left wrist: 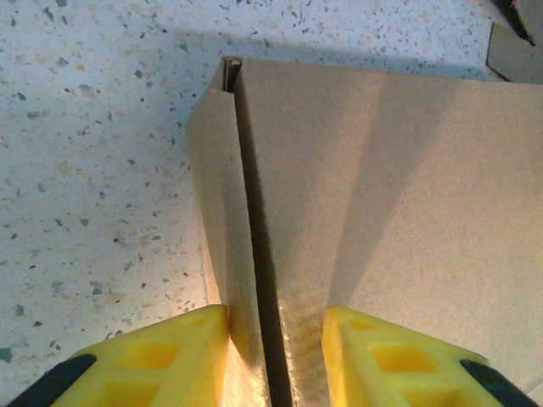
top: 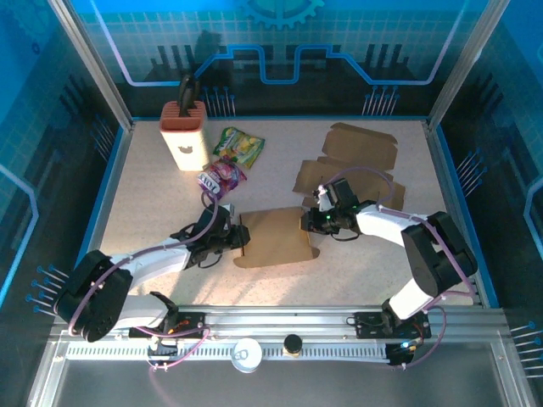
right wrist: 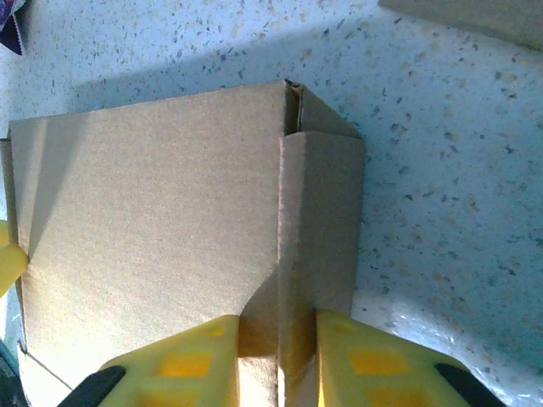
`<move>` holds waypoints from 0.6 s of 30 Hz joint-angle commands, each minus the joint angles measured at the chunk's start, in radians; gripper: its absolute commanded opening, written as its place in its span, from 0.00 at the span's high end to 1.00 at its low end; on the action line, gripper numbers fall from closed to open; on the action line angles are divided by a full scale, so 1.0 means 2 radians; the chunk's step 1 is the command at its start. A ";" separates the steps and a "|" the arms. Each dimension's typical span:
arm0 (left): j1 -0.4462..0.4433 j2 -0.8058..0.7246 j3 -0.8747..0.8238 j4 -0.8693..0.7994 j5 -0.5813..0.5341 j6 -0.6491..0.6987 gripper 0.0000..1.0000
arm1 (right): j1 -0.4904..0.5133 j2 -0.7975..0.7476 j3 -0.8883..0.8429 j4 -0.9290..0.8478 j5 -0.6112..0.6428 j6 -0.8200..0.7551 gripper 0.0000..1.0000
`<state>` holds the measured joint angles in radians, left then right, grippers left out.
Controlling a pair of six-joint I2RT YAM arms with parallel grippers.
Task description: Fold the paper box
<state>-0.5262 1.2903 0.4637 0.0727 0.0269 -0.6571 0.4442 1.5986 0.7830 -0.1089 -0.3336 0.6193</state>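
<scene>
Closest to you, on the metal rail along the near edge, there's a white round cap and a small black knob between the two arm bases.

Just past that, the box lies flat on the speckled desk, roughly in the middle and towards the near side, with one hand on each end.

Your left hand is at the box's left edge. In the left wrist view the yellow fingers are part open around the folded side wall, one pad outside it and one inside, with the wide brown panel running off to the right.

Your right hand is doing the same on the right edge. In its wrist view the hand is part open around the narrow side flap, which stands up against the main panel. The far corner there looks a bit gappy where the flaps meet.

Further back on the right, a couple of unfolded cardboard blanks lie flat, one partly overlapping the other, close to the box.

Back left you've got a purple snack bag, then a green and yellow one just behind it. Beside those, an upright knife block with a dark handle sticking out of the top stands near the far left corner.
</scene>
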 commanded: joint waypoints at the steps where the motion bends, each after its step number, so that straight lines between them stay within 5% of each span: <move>1: -0.001 -0.002 -0.018 -0.010 0.018 -0.007 0.68 | 0.012 0.019 0.002 -0.016 0.000 -0.006 0.76; 12: 0.000 -0.021 -0.029 -0.012 0.018 -0.020 0.74 | 0.008 0.008 0.031 -0.037 0.002 -0.016 0.71; 18: 0.000 -0.025 -0.026 -0.018 0.016 -0.020 0.79 | -0.002 0.001 0.018 -0.032 -0.008 -0.022 0.56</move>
<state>-0.5262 1.2491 0.4294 0.0944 0.0349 -0.6857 0.4442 1.6081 0.8196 -0.1577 -0.3275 0.5949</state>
